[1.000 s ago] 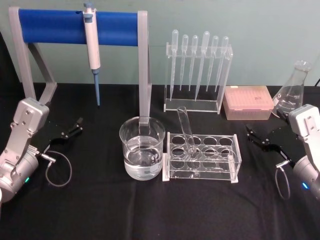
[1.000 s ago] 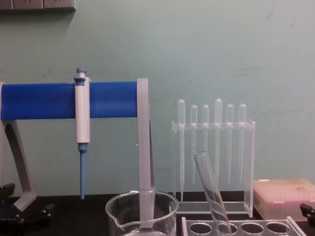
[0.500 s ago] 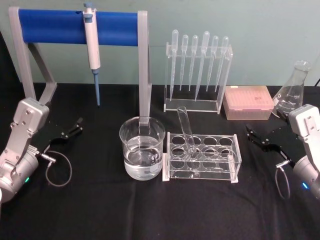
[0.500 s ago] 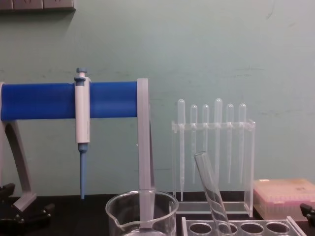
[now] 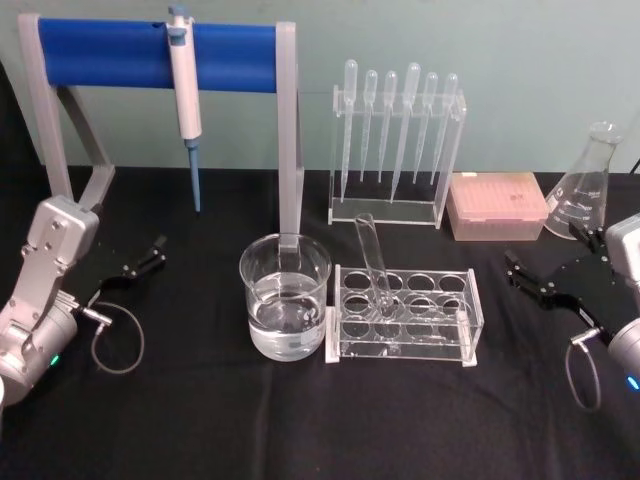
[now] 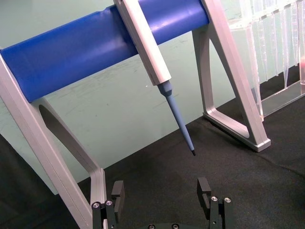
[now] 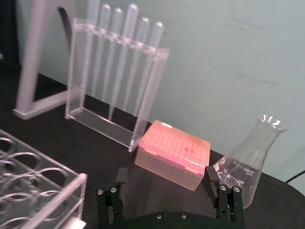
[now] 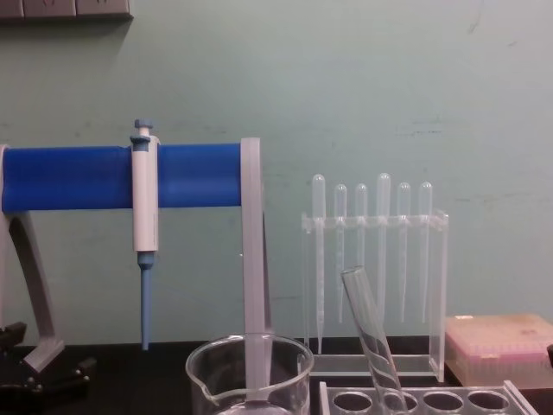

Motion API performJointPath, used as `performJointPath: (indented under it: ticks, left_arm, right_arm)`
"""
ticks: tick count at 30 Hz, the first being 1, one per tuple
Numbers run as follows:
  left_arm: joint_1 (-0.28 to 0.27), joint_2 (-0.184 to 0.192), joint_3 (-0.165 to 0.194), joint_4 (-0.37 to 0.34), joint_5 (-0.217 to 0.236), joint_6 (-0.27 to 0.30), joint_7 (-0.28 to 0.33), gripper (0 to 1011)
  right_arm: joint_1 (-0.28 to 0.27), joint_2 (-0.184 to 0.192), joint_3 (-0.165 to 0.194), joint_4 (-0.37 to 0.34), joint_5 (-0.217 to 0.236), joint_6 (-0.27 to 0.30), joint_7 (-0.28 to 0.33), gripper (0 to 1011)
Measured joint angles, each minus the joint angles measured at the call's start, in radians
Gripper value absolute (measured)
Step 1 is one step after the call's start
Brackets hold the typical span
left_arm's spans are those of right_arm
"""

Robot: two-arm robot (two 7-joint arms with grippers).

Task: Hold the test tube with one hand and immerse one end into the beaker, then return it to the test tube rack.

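Note:
The test tube [image 5: 372,262] is clear glass and leans tilted in a back hole of the clear rack [image 5: 440,318]; it also rises from that rack in the chest view [image 8: 370,339]. Just left of the rack stands the beaker [image 5: 284,298], wide, spouted and partly filled with clear liquid; its rim [image 8: 249,356] is in the chest view. My left gripper [image 5: 142,261] rests open at the table's left, far from the beaker, with nothing between its fingers [image 6: 117,192]. My right gripper [image 5: 522,274] hangs open and empty to the right of the rack, fingers [image 7: 211,177] spread.
A white-and-blue micropipette [image 5: 183,85] hangs on the blue-barred stand [image 5: 100,52] at the back left. Behind the tube rack is a stand of plastic pipettes [image 5: 395,140]. A pink tip box [image 5: 497,205] and a glass flask [image 5: 587,185] sit at the back right.
My right arm has drawn a little to the right, away from the rack. The left arm, tube and beaker have not moved.

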Motion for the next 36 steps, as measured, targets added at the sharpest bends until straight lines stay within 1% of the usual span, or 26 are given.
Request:
performJointPath:
  ticks: [1,3,4,6,7,10,11,13,14,16,17,20,21,25,28,29,33,36]
  left_arm:
    - [0.0,0.0,0.0,0.0,0.0,0.0,0.0,1000]
    - [0.0,0.0,0.0,0.0,0.0,0.0,0.0,1000]
    - [0.0,0.0,0.0,0.0,0.0,0.0,0.0,1000]
    - [0.0,0.0,0.0,0.0,0.0,0.0,0.0,1000]
    - [0.0,0.0,0.0,0.0,0.0,0.0,0.0,1000]
    - [0.0,0.0,0.0,0.0,0.0,0.0,0.0,1000]
    - [0.0,0.0,0.0,0.0,0.0,0.0,0.0,1000]
    - [0.0,0.0,0.0,0.0,0.0,0.0,0.0,1000]
    - [0.0,0.0,0.0,0.0,0.0,0.0,0.0,1000]
    - [0.0,0.0,0.0,0.0,0.0,0.0,0.0,1000]
    - [0.0,0.0,0.0,0.0,0.0,0.0,0.0,1000]
    - [0.0,0.0,0.0,0.0,0.0,0.0,0.0,1000]
    - [0.0,0.0,0.0,0.0,0.0,0.0,0.0,1000]
    - [0.0,0.0,0.0,0.0,0.0,0.0,0.0,1000]
    - [0.0,0.0,0.0,0.0,0.0,0.0,0.0,1000]
    - [0.0,0.0,0.0,0.0,0.0,0.0,0.0,1000]
    - [0.0,0.0,0.0,0.0,0.0,0.0,0.0,1000]
    - [0.0,0.0,0.0,0.0,0.0,0.0,0.0,1000]
  right_arm:
    - [-0.023,0.015,0.011,-0.037,0.013,0.009,0.01,1003]
    - [-0.044,0.029,0.022,-0.074,0.033,0.02,0.032,1003]
    - [-0.062,0.041,0.031,-0.11,0.059,0.035,0.058,1003]
    - [-0.073,0.054,0.035,-0.143,0.087,0.053,0.095,1003]
    - [-0.077,0.066,0.036,-0.17,0.111,0.071,0.134,1003]
    - [-0.074,0.081,0.031,-0.207,0.143,0.101,0.203,1003]
    - [-0.066,0.088,0.025,-0.226,0.16,0.121,0.244,1003]
    - [-0.055,0.09,0.018,-0.238,0.174,0.139,0.28,1003]
    - [-0.039,0.089,0.008,-0.246,0.187,0.158,0.316,1003]
    - [-0.021,0.084,-0.003,-0.25,0.194,0.177,0.348,1003]
    - [0.0,0.076,-0.016,-0.251,0.195,0.197,0.373,1002]
    - [0.033,0.06,-0.038,-0.246,0.188,0.221,0.399,1002]
    - [0.056,0.046,-0.053,-0.237,0.177,0.238,0.411,1002]
    - [0.118,0.0,-0.091,-0.196,0.144,0.274,0.44,1003]
    - [0.144,-0.024,-0.107,-0.173,0.127,0.287,0.449,1002]
    - [0.157,-0.037,-0.115,-0.159,0.114,0.292,0.453,1002]
    - [0.186,-0.068,-0.131,-0.126,0.087,0.294,0.461,1002]
    - [0.197,-0.086,-0.137,-0.107,0.07,0.294,0.465,1003]
